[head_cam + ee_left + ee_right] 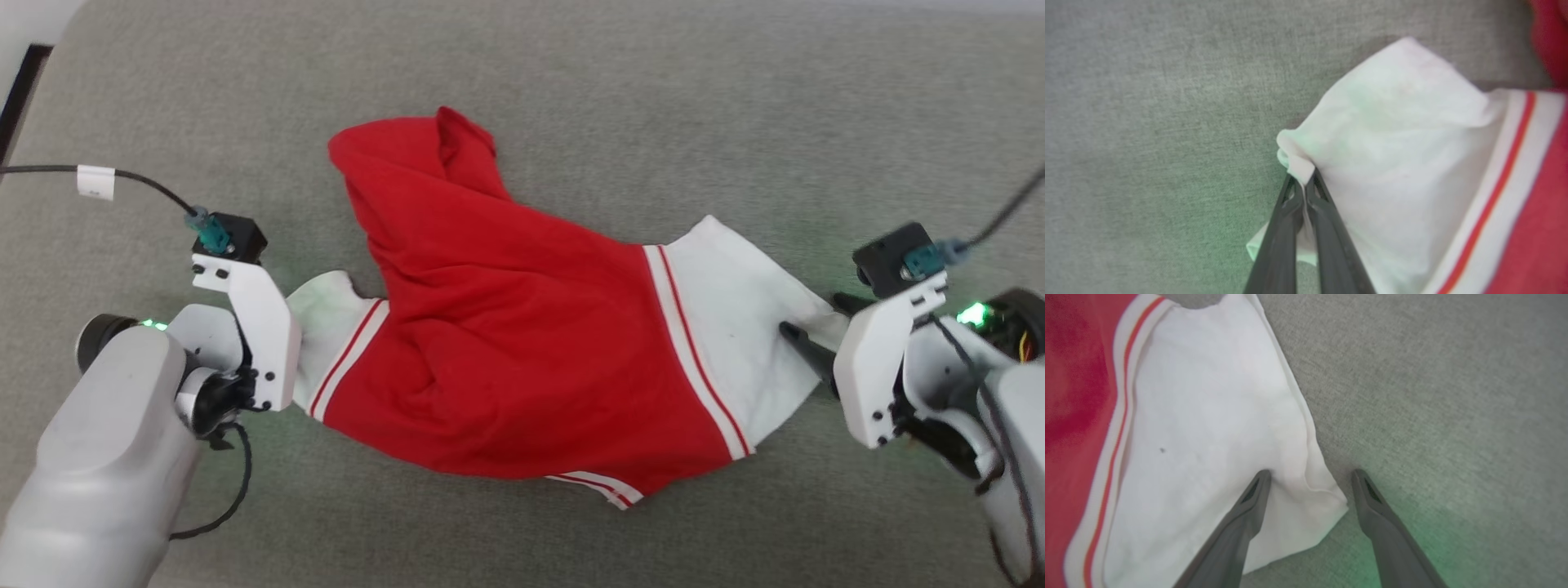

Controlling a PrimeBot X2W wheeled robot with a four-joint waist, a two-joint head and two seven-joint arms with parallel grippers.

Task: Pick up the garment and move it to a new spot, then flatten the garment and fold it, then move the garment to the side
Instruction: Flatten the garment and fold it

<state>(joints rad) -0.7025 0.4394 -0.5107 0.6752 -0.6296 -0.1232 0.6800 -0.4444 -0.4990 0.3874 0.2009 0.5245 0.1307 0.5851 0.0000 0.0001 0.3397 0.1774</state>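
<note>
- The garment (506,343), a red T-shirt with white sleeves, lay crumpled in the middle of the grey woven surface (653,98) in the head view.
- A bunched red fold of it stood out toward 11 o'clock.
- A red-and-white striped edge (596,486) peeked from under the body at 6 o'clock.
- The left sleeve (1404,163) stretched toward 9 o'clock, and its stripes met the red body.
- The left end effector (1303,183) was clamped on the outer edge of that sleeve, with the white cloth pinched into a small ridge between the two closed dark fingers.
- The right sleeve (1208,437) spread toward 3 o'clock and lay mostly flat.
- The right end effector (1311,473) was spread wide and held nothing.
- One of its fingers (1249,506) was over the white sleeve, and the other was over the bare surface just past the sleeve's corner, so the corner sat between them.
- A black cable with a white tag (95,181) ran off from the left arm toward 9 o'clock.
- A green glow tinted the surface near both wrists.
</note>
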